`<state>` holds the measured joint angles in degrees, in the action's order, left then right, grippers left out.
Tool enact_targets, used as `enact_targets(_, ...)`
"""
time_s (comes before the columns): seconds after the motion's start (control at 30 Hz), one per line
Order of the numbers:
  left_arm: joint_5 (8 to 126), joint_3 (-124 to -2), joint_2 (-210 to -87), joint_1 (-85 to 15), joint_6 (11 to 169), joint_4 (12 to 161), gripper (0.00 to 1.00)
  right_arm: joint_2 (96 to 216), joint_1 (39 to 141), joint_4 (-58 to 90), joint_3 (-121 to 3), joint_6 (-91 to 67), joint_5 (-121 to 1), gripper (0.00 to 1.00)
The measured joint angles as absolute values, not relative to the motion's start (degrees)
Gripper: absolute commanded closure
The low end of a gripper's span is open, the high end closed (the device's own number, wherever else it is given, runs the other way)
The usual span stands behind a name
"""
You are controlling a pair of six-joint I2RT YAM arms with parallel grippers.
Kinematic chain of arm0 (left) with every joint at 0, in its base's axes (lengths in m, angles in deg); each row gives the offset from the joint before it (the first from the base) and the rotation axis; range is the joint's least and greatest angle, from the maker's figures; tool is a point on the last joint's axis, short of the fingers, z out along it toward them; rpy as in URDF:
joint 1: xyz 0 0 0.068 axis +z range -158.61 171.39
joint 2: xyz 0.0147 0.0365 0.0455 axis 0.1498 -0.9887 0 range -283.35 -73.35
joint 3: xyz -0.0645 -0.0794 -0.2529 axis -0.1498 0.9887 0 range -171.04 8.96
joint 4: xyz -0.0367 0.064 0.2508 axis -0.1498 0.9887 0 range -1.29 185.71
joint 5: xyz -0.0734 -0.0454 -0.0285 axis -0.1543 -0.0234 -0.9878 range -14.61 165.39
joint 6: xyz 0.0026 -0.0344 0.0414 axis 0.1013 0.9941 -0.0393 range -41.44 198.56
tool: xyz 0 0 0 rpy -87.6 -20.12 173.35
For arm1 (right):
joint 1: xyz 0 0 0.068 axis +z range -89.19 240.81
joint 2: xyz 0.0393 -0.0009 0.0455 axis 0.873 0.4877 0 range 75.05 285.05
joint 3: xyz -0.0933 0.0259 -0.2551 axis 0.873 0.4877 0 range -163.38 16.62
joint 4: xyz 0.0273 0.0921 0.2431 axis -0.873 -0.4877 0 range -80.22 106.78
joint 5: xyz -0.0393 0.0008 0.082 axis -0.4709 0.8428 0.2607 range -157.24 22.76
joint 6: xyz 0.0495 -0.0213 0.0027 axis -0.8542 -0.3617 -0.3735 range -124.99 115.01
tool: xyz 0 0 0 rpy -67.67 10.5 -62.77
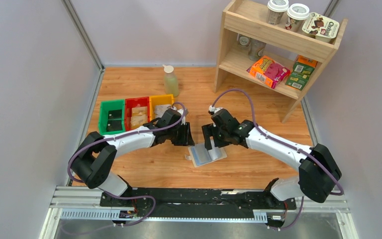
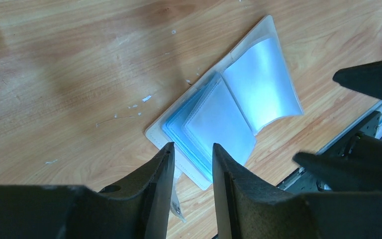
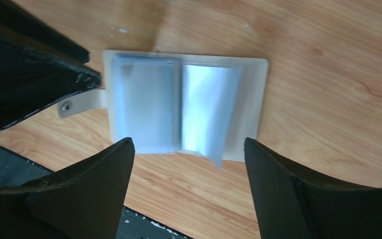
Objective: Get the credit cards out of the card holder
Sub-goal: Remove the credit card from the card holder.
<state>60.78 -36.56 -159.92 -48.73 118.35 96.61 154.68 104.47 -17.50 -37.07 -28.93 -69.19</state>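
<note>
The card holder (image 1: 207,155) lies open and flat on the wooden table, beige outside with pale blue-grey clear sleeves inside (image 2: 229,114) (image 3: 179,107). Its clasp tab (image 3: 79,105) sticks out to one side. I see no card in the sleeves that show. Dark credit cards (image 1: 113,121) lie in the green bin and tan ones (image 1: 138,118) in the red bin. My left gripper (image 1: 183,134) (image 2: 191,149) hovers over the holder's left edge, jaws a little apart and holding nothing. My right gripper (image 1: 211,142) (image 3: 188,144) stands wide open above the holder's far edge, empty.
Green (image 1: 111,106), red (image 1: 137,102) and yellow (image 1: 162,99) bins stand in a row at the back left. A pale bottle (image 1: 170,80) stands behind them. A wooden shelf (image 1: 278,45) with cups and boxes fills the back right. A metal rail (image 1: 179,199) runs along the near edge.
</note>
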Motion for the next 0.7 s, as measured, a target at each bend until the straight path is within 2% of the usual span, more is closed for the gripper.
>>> enact_targets(0.2, 61.3, -36.1, -159.0, -48.7, 118.6, 96.7, 0.55, 157.4, 110.6, -16.8, -38.2, -28.3, -70.7, 0.07)
enact_targets(0.7, 61.5, -32.9, -159.0, -48.7, 118.6, 98.3, 0.65, 168.4, 116.9, -17.2, -43.7, -29.7, -76.6, 0.0)
